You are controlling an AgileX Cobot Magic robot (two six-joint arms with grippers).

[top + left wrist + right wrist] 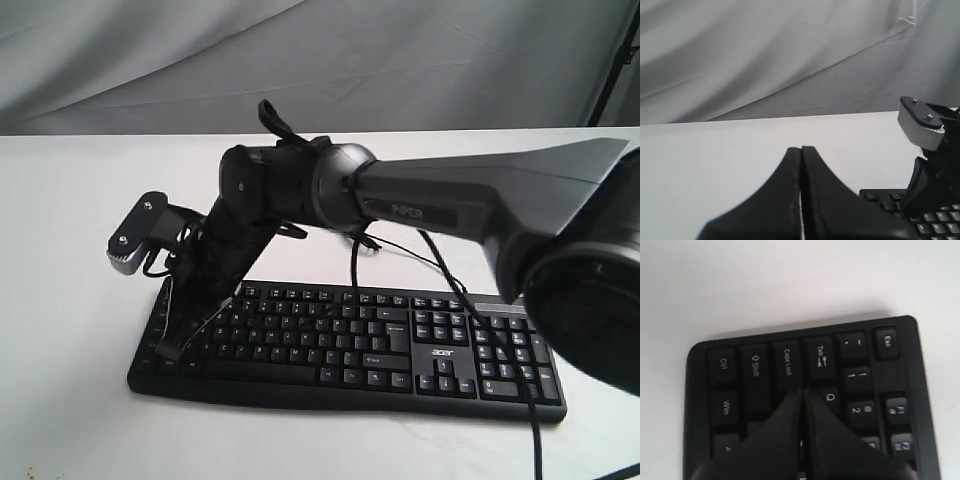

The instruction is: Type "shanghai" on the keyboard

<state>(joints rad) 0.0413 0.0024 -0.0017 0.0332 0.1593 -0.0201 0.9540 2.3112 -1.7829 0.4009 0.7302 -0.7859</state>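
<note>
The wide black keyboard lies across the white table, its number pad and "acer" logo toward the right. My right arm reaches across the middle to the keyboard's left end. The right gripper is shut and points down at the keys there. In the right wrist view the shut right gripper has its tips at the junction of the Caps Lock key, Tab and Q, hiding the keys beneath. The left gripper is shut on nothing above bare table, beside the keyboard's corner.
A black cable hangs from the right arm and drapes over the number pad and the table's front. The right arm's wrist camera juts out over the table at the left. A grey cloth backdrop hangs behind.
</note>
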